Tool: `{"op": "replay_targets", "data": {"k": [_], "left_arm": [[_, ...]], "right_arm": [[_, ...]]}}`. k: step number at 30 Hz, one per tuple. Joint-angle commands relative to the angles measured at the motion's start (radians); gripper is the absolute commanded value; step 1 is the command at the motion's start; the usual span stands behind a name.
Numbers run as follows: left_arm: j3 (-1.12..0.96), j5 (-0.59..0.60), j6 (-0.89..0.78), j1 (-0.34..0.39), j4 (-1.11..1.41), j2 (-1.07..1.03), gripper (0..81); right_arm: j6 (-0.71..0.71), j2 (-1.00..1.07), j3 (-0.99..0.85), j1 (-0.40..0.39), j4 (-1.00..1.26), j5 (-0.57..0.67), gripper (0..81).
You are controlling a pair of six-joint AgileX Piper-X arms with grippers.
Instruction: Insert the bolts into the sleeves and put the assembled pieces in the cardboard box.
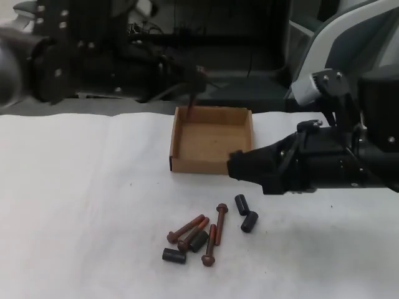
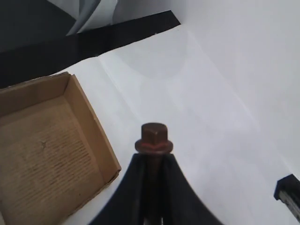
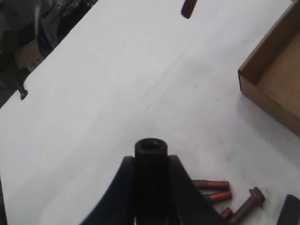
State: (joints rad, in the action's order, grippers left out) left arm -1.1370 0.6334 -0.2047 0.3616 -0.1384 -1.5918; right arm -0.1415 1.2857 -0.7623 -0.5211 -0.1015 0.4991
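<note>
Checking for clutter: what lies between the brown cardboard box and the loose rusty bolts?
Nothing; the high view shows bare white cloth between the brown cardboard box and rusty bolts.

The white-covered desk (image 1: 75, 205) carries an open, shallow brown cardboard box (image 1: 199, 166) toward its far middle and, nearer, a loose cluster of rust-red hex-headed metal bolts (image 1: 186, 228) mixed with black cylindrical sleeves (image 1: 249, 222), two sleeves lying just right of the rest.
</note>
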Motion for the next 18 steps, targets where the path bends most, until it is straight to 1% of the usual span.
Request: {"op": "replay_targets", "data": {"k": [1, 4, 6, 8, 11, 15, 18], "left_arm": [[0.072, 0.015, -0.013, -0.014, 0.069, 0.083, 1.7], [0.162, 0.008, -0.045, -0.014, 0.161, 0.163, 1.7], [0.225, -0.001, -0.09, -0.014, 0.288, 0.2, 1.7], [0.273, -0.004, -0.175, -0.014, 0.446, 0.206, 1.7], [0.317, -0.004, -0.27, -0.014, 0.615, 0.188, 1.7], [0.321, -0.004, -0.297, -0.014, 0.656, 0.162, 1.7], [0.321, 0.039, -0.337, -0.006, 0.711, 0.146, 1.7]], "right_arm": [[-0.018, 0.0, -0.004, 0.004, 0.058, 0.019, 0.6], [-0.018, 0.0, -0.004, 0.004, 0.085, 0.023, 0.6], [-0.024, 0.002, -0.004, 0.004, 0.094, 0.029, 0.6], [-0.04, 0.008, -0.004, 0.004, 0.112, 0.055, 0.6], [-0.053, 0.026, -0.004, 0.004, 0.157, 0.065, 0.6], [-0.103, 0.062, -0.004, 0.004, 0.247, 0.106, 0.6], [-0.157, 0.1, -0.004, 0.004, 0.316, 0.136, 0.6]]}}
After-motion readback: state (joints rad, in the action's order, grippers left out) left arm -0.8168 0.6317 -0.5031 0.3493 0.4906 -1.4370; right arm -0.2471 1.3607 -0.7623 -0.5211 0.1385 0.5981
